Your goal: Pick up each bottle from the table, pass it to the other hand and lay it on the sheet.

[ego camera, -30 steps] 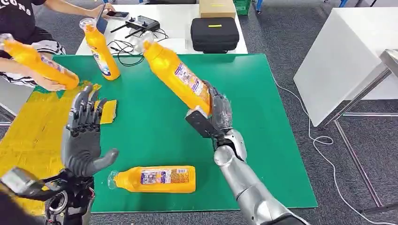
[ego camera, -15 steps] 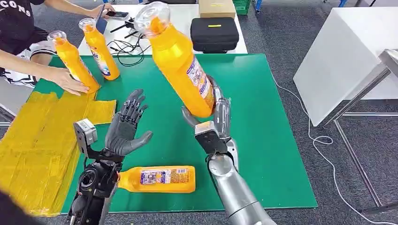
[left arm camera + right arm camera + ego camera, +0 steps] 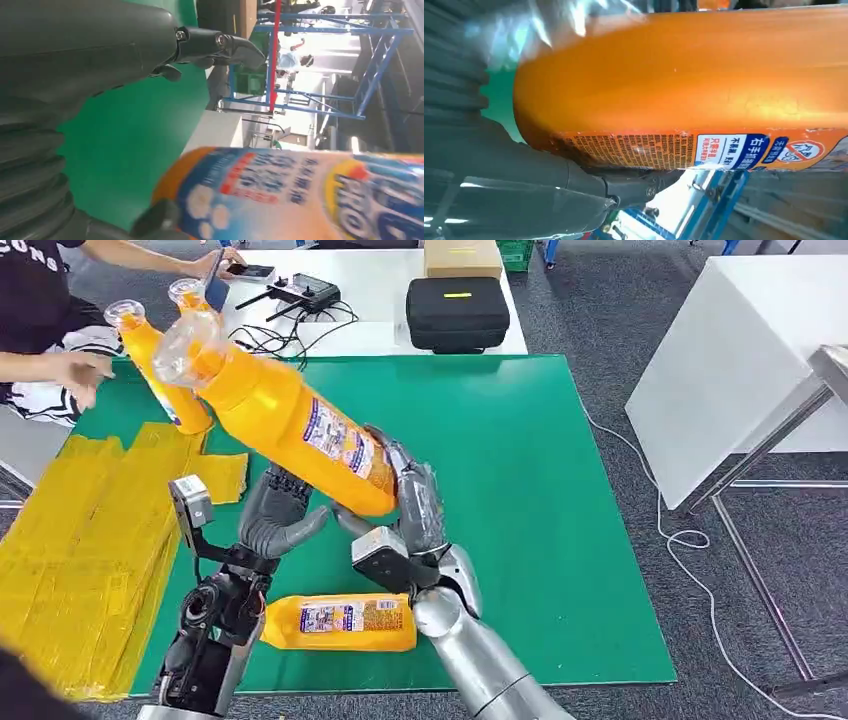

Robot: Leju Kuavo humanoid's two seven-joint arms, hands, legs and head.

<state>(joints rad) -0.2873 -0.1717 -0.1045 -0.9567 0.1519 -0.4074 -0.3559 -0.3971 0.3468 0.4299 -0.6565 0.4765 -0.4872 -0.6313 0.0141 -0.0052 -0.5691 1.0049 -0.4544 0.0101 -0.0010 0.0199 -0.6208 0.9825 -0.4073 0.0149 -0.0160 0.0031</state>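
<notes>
The green table (image 3: 520,440) is partly covered at its left edge by the crinkled yellow sheet (image 3: 80,530). Above the table, an orange bottle (image 3: 280,420) is held tilted, cap up and to the left, its base gripped by the right hand (image 3: 405,510). Just beneath it the left hand (image 3: 275,520) is raised with fingers spread, holding nothing. A second bottle (image 3: 340,623) lies near the front edge; a third bottle (image 3: 160,370) stands by the sheet.

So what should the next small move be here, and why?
Probably close the left hand around the raised bottle. The right hand grips its base, tilted toward the left hand, whose fingers lie open just under the body, not yet gripping.
</notes>
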